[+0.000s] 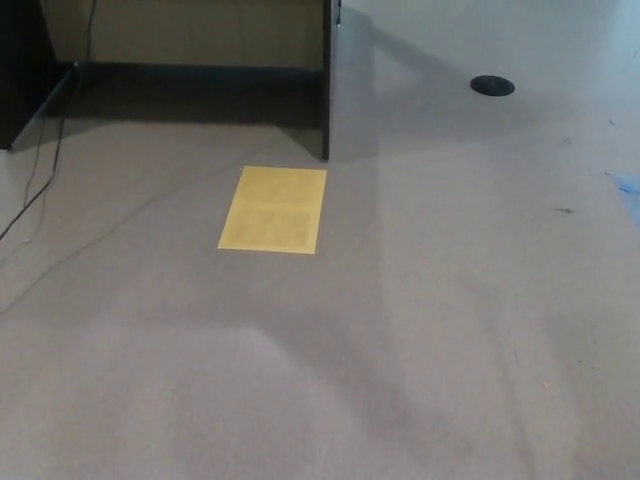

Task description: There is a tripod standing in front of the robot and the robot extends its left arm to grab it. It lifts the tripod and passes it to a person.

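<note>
No tripod shows in the head view, and neither of my hands nor any arm is in the picture. No person is in view either. I see a grey carpeted floor (420, 330) with a yellow rectangular sheet (273, 209) lying flat on it left of centre.
A dark vertical panel edge (325, 80) stands behind the yellow sheet, with a dark baseboard (190, 70) running left from it. A thin cable (45, 175) trails over the floor at the left. A black round disc (492, 85) lies at the back right. A blue scrap (628, 183) sits at the right edge.
</note>
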Controlling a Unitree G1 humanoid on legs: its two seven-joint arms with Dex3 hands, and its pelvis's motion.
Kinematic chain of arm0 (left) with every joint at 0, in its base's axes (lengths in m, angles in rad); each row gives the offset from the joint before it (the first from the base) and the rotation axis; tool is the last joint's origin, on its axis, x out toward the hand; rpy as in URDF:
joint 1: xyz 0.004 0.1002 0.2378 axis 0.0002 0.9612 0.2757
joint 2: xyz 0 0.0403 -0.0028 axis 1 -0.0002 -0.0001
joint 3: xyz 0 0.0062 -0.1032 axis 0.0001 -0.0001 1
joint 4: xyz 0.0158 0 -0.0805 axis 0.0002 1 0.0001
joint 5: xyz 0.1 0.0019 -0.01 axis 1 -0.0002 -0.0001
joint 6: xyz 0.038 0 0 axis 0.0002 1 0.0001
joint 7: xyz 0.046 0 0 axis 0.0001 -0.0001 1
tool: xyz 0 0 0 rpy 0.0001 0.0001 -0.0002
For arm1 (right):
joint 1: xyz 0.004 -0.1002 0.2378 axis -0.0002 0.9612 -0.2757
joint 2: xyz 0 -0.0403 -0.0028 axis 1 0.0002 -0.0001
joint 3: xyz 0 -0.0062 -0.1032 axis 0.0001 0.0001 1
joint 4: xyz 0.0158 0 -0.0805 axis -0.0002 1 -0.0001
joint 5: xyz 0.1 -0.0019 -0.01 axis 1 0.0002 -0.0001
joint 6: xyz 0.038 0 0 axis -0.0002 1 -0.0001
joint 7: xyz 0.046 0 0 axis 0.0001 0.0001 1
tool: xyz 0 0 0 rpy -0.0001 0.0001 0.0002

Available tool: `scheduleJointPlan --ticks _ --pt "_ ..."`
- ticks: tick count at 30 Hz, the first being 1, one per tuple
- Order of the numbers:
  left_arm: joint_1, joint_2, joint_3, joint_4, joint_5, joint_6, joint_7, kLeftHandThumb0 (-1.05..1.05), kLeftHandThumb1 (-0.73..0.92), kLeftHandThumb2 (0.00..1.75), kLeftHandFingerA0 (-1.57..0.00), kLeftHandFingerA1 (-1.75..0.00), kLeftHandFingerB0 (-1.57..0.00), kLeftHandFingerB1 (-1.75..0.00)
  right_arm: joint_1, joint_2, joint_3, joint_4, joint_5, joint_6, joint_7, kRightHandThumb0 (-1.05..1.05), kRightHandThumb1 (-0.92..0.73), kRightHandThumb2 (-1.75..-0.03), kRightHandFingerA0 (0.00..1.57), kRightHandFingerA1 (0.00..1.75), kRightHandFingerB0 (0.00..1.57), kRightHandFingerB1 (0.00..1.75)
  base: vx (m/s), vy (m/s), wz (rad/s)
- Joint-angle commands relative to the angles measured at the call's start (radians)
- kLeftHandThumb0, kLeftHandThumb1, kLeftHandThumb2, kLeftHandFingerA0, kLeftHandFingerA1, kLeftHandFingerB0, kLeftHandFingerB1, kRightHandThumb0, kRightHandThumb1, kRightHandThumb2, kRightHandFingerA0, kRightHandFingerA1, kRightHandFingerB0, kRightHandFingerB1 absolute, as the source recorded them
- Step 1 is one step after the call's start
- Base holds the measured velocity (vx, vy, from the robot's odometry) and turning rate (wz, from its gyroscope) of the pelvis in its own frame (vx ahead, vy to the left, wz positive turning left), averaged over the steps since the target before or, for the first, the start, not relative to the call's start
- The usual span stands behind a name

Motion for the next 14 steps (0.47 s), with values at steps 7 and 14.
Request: scheduleJointPlan --ticks 7,14 --pt "0.012 0.019 0.002 -0.003 0.009 0.011 0.014 -0.48 0.52 0.57 -0.33 -0.34 -0.32 -0.31 0.012 -0.01 0.0 -0.002 0.003 0.015 -0.001 -0.41 -0.66 -0.59 0.7 0.41 0.57 0.37 0.0 0.0 0.0" --pt "0.01 0.02 -0.003 0.001 0.018 0.016 0.026 -0.47 0.52 0.57 -0.33 -0.34 -0.31 -0.31 0.014 -0.011 -0.001 -0.005 0.007 0.011 0.006 -0.41 -0.67 -0.6 0.7 0.42 0.57 0.38 0.0 0.0 0.0"
